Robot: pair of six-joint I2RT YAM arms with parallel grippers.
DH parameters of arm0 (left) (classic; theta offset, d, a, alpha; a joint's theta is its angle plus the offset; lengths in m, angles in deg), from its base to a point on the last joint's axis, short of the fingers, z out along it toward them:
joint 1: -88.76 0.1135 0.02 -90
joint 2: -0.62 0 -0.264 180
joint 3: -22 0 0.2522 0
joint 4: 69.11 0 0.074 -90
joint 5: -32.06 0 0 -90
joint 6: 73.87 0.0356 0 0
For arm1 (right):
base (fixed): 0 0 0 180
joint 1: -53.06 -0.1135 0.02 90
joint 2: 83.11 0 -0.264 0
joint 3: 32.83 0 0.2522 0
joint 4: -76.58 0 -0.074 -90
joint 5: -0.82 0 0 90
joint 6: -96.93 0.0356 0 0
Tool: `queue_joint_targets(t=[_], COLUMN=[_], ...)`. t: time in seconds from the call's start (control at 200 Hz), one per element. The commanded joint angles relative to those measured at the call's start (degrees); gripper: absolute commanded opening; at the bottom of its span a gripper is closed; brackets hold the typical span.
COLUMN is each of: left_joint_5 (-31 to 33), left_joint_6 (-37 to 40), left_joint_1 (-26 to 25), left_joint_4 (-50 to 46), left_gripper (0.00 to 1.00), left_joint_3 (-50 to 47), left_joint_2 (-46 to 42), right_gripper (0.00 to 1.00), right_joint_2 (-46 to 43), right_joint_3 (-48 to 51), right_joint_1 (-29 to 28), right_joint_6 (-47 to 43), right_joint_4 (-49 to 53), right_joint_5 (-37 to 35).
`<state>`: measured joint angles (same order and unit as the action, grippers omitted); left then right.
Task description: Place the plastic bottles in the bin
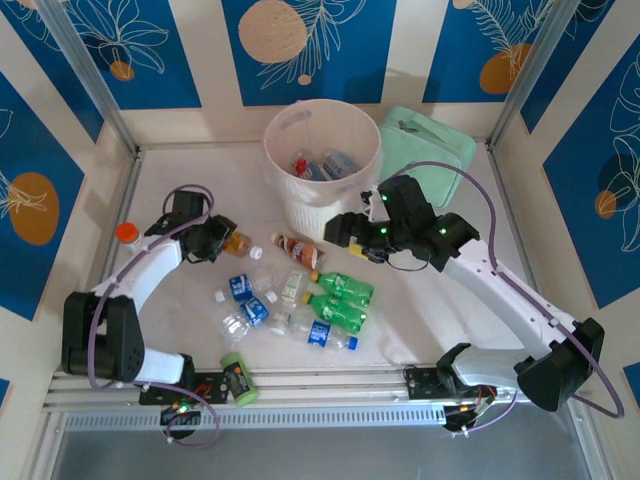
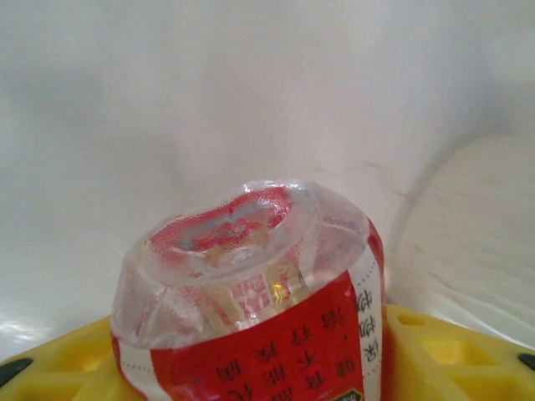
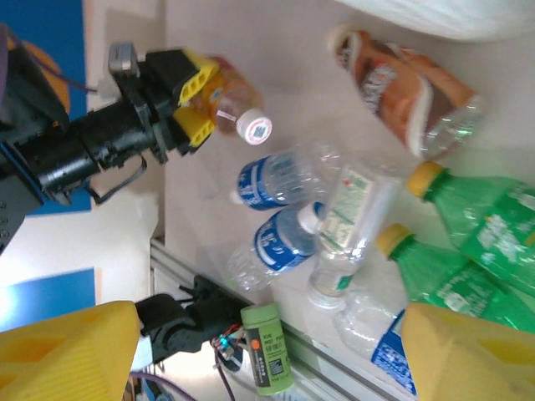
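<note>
Gripping is the step in hand: the left gripper [image 1: 217, 240] has its yellow fingers [image 3: 194, 125] pressed against both sides of the amber bottle [image 3: 230, 98], the red label sitting between them and the white cap jutting out to one side. The hold looks made, though I cannot tell whether the bottle is off the table yet. The bin [image 1: 290, 205] stands well beyond those fingertips, off to the right, with a few bottles already inside it. By my reading the next move calls for a straight lift, high enough that the bottle clears the rim, then a carry to the right gripper, which takes the bottle as the left fingers part. The grip sits on the bottle's body, so the bottle may tilt as it rises; a firm squeeze would help. The right gripper [image 3: 272, 322] hangs with its fingers wide apart and nothing between them, the green bottles [image 3: 485, 225] just off to one side of them. It sits close beside the bin, near the path of the carry, so the left arm likely needs to meet it and hand the bottle over.
</note>
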<state>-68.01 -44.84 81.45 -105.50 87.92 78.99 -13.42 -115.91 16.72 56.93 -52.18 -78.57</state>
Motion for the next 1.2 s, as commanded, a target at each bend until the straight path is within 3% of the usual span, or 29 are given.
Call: queue_joint_targets(t=[0.0, 0.415, 0.75, 1.025, 1.195], left_joint_5=[-7.36, -26.26, -28.96, -30.82, -31.92], left_joint_6=[1.74, -5.48, -6.98, -7.15, -6.97], left_joint_1=[0.85, -1.25, -10.24, -13.27, -13.96], left_joint_4=[3.69, 21.42, 30.49, 32.99, 33.57], left_gripper=[0.53, 0.5, 0.51, 0.5, 0.5], left_joint_3=[3.25, 11.72, 15.37, 17.23, 17.74], left_joint_2=[-5.1, -10.41, -8.12, -6.13, -5.37], right_gripper=[0.83, 0.72, 0.66, 0.6, 0.51], right_joint_2=[1.57, 7.51, 10.82, 11.34, 11.52], right_joint_3=[-3.51, -15.46, -21.49, -22.5, -23.11], right_joint_1=[-1.98, -3.04, -2.51, -1.74, -1.1], right_joint_6=[-4.09, -7.11, -7.28, -6.76, -6.84], right_joint_4=[-1.43, -1.73, -2.32, -2.89, -2.98], right_joint_5=[3.56, 7.58, 9.52, 9.3, 9.43])
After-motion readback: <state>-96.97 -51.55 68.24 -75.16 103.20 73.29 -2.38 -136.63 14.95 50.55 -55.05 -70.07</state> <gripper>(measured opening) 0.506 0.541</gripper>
